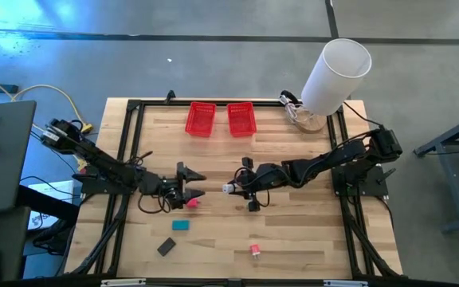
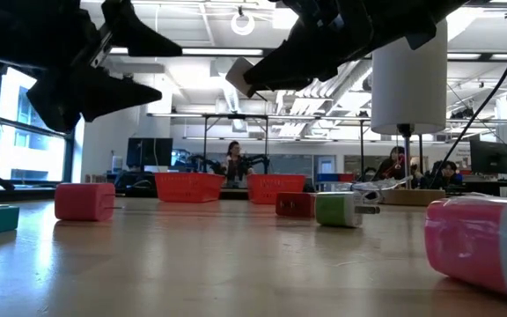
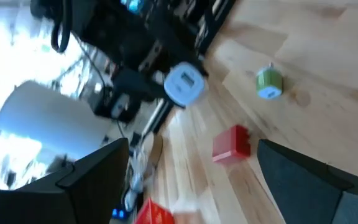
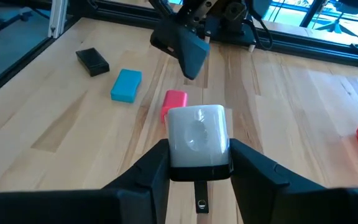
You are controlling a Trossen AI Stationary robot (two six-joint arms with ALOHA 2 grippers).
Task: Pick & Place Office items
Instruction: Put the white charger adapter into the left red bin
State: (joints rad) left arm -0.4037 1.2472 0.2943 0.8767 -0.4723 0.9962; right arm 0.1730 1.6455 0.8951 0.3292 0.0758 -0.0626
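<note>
Between the two grippers at mid-table, a silvery white block (image 4: 197, 142) hangs clamped in the right gripper (image 4: 198, 163).

Its fingers press both flanks, low on the block (only a shallow bite, it seems). Just beyond lie a pink block (image 4: 174, 102), a teal block (image 4: 127, 84) and a dark grey block (image 4: 92, 61). The left gripper (image 1: 192, 185) faces it with fingers spread wide, empty. Both red mesh baskets (image 1: 200, 118) sit close together at the far edge. The block could slip out on the carry, or the nearby arms could clash.
</note>
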